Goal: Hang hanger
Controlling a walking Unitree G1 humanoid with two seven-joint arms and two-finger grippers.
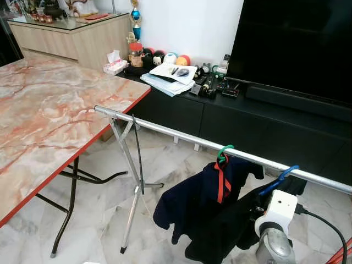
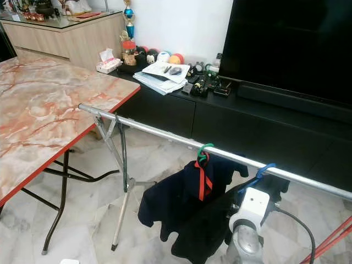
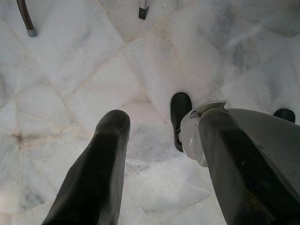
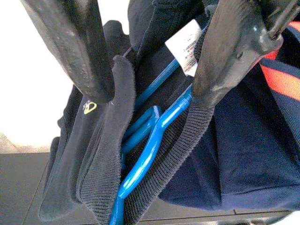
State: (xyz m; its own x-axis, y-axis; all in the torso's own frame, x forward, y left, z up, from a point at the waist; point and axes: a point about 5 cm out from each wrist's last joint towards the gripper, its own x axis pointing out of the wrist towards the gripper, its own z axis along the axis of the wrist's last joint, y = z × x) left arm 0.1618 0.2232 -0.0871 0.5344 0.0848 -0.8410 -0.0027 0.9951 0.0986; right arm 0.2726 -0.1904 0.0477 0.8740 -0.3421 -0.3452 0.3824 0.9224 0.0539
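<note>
A bright blue plastic hanger [image 4: 150, 140] carries a dark navy ribbed-collar garment [image 4: 98, 154]; its hook [image 1: 286, 174] sits on the silver metal drying rail [image 1: 181, 137] at about four o'clock in the head view, right of a green-hooked hanger [image 1: 222, 155]. The right gripper [image 4: 150, 61] straddles the blue hanger's neck, fingers spread, not pinching. A white label [image 4: 185, 47] is unreadable; a small yellow logo [image 4: 89, 108] marks the fabric. The left gripper [image 3: 164, 154] hangs open above the marble floor [image 3: 70, 70].

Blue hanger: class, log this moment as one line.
blue hanger: hooked on rail | right gripper: open around its neck | left gripper: idle
</note>
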